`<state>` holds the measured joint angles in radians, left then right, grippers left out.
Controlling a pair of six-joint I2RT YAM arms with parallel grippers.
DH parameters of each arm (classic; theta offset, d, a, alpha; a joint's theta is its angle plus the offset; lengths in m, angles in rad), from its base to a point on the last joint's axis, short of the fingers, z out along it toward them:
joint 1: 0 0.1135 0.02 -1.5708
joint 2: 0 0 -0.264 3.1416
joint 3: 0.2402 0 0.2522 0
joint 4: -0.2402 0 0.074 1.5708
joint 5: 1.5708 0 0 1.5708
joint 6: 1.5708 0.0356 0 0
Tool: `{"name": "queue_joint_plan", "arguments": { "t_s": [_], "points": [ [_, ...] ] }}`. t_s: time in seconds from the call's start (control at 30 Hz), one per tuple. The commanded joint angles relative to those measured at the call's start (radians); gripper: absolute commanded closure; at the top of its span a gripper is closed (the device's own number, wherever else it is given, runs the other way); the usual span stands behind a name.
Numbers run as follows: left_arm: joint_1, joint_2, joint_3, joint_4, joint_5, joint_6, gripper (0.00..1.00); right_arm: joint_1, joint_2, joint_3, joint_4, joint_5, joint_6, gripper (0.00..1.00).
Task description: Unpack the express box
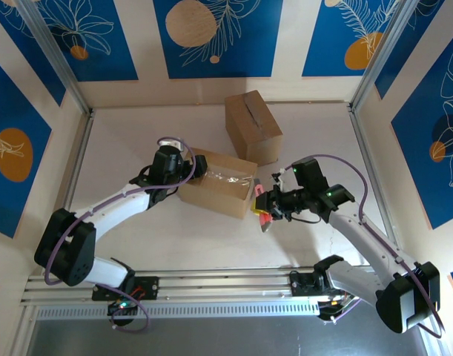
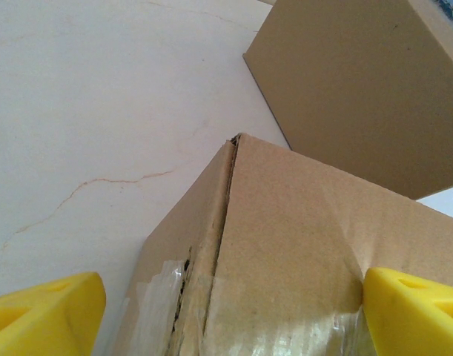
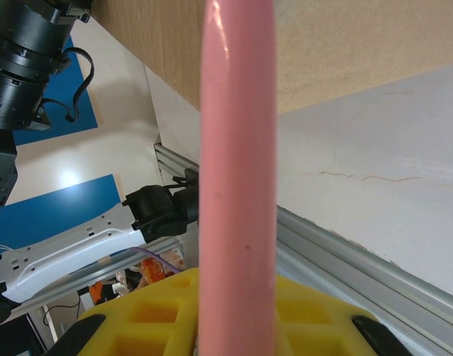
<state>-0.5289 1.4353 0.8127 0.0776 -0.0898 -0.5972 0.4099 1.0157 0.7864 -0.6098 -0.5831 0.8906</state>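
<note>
The express box (image 1: 219, 182) lies flat in the middle of the worktop (image 1: 137, 141), near a taller upright carton (image 1: 252, 124). The left fingers (image 2: 415, 311) stand wide apart, straddling its left corner; the right fingers (image 3: 315, 311) are clamped on a pink tool (image 3: 237, 185) at its right end

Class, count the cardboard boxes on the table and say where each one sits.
2. The rear box stands near the back edge of the table, about centre. The taped box lies in front of it, mid-table. No others appear hidden.
</note>
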Motion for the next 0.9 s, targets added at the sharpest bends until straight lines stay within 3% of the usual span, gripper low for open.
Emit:
{"name": "queue_joint_plan", "arguments": {
  "t_s": [0.0,0.87],
  "points": [
    [-0.018,0.121,-0.129,-0.444,0.015,0.002,0.12,-0.005,-0.003,0.016,-0.019,-0.017,-0.018,1.00],
    [-0.017,0.134,-0.130,-0.434,0.021,0.001,0.12,0.074,0.051,0.011,0.042,0.000,0.020,1.00]
  ]
}}
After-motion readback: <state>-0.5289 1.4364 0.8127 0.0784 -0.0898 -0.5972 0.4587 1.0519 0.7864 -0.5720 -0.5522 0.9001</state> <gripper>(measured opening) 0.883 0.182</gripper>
